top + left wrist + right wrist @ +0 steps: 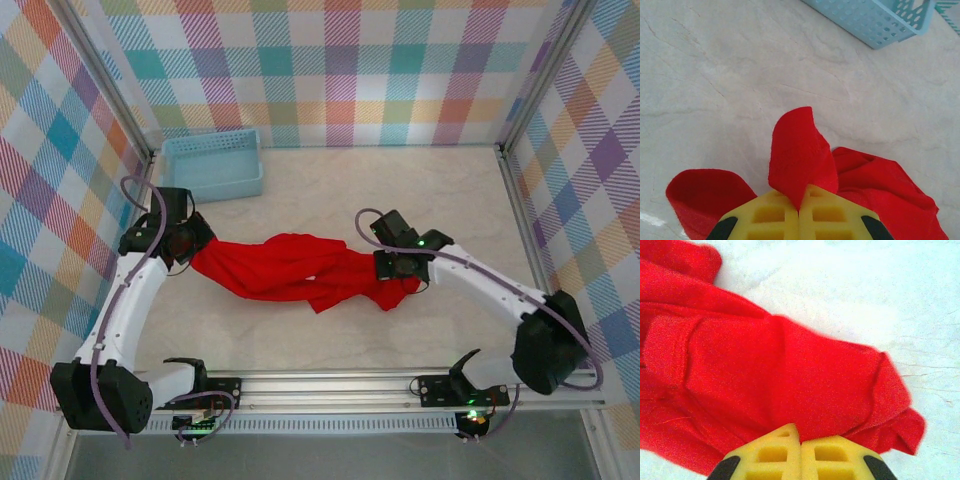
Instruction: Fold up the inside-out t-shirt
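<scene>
The inside-out t-shirt (295,268) is bright red cloth, bunched and twisted into a long band across the middle of the table between my two grippers. My left gripper (190,250) is shut on its left end; in the left wrist view a flap of the t-shirt (800,155) stands up pinched between the yellow fingers (775,215). At the right end my right gripper (392,266) is shut on the cloth; the right wrist view has the t-shirt (780,370) wrinkled in front of the closed yellow fingers (835,455), a fold nipped in between.
A light-blue plastic basket (212,165) stands at the back left, its corner (880,20) near the left gripper. Checked walls enclose the pale table (400,190). Bare surface lies behind and in front of the shirt.
</scene>
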{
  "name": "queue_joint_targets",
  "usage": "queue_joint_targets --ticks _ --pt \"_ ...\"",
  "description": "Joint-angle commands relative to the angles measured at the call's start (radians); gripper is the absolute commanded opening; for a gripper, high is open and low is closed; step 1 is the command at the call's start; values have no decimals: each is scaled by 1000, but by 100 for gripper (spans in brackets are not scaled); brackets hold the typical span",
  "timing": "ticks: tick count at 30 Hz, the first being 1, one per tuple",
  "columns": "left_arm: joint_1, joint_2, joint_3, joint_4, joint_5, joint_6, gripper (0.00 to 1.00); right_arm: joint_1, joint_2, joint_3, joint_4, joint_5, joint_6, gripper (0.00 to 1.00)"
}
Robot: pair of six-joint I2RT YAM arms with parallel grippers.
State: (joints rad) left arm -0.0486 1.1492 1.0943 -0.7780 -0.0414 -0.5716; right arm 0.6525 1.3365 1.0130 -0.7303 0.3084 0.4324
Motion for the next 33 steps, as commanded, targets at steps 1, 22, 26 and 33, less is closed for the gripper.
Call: queue_joint_targets --ticks 1,22,26,33 --pt "13 -69 73 -65 8 23 0 3 -119 58 -146 108 4 0" --pt "18 -407 590 -66 44 -72 0 -13 -570 819 -288 108 -170 0" --pt "18 -322 560 -101 55 -74 0 -13 -512 764 -262 202 -187 0" --pt "18 -177 342 -33 115 -72 0 -14 -444 493 -163 247 -176 0"
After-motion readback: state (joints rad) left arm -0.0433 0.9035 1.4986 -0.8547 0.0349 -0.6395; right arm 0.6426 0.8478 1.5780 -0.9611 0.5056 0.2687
